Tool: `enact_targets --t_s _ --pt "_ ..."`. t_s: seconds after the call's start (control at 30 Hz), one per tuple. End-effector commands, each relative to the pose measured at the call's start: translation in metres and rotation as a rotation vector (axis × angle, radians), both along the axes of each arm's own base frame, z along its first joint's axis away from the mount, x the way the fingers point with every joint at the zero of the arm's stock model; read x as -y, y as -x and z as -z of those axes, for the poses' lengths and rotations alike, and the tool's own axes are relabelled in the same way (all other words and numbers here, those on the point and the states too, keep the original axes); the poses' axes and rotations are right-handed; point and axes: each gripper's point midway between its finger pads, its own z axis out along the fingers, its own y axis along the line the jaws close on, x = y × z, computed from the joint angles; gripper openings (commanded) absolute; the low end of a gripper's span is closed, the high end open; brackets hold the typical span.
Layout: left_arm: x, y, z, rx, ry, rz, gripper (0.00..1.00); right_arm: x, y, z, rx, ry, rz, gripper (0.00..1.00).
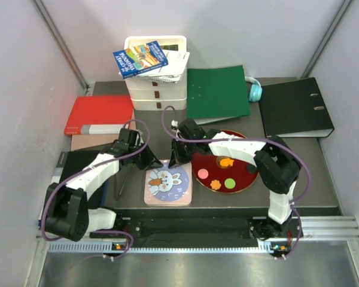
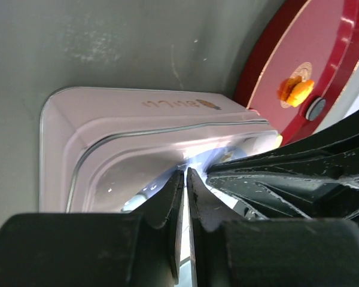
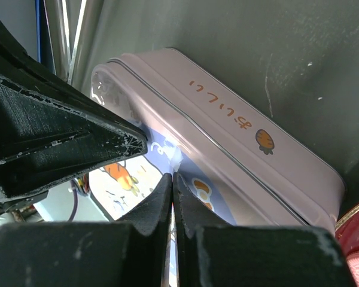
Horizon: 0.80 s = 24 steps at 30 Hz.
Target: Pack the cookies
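Note:
A pink tin with a rabbit picture on its closed lid lies at the table's front middle. To its right, a red plate holds cookies: orange, pink, orange and green. My left gripper and right gripper are both shut, tips side by side at the tin's far edge. In the left wrist view the left gripper is above the tin, with an orange cookie beyond. In the right wrist view the right gripper is above the lid.
A white drawer unit with books on top stands at the back. A green folder, teal headphones and a black binder lie back right. A red book lies back left.

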Motion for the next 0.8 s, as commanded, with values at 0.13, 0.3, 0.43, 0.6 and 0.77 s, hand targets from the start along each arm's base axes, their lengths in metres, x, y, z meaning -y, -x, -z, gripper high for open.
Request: enact_targets --t_s 0.13,0.3,0.43,0.6,0.77 --pt "-0.012 0.001 0.035 -0.049 -0.073 -0.044 0.12 0.033 -0.02 -0.02 0.146 0.075 0.09 0.0" --pt "-0.014 -0.002 0.035 -0.043 -0.086 -0.051 0.12 0.025 -0.004 -0.088 0.245 -0.181 0.055 0.0" --pt "-0.016 -0.001 0.037 -0.052 -0.096 -0.055 0.12 0.028 0.005 -0.081 0.224 -0.191 0.035 0.0" --pt "-0.017 -0.001 0.043 -0.062 -0.11 -0.058 0.12 0.033 0.013 -0.04 0.146 -0.129 0.029 0.0" --pt "-0.021 -0.001 0.052 -0.085 -0.139 -0.065 0.12 0.041 0.016 0.018 0.012 0.037 0.041 0.0"
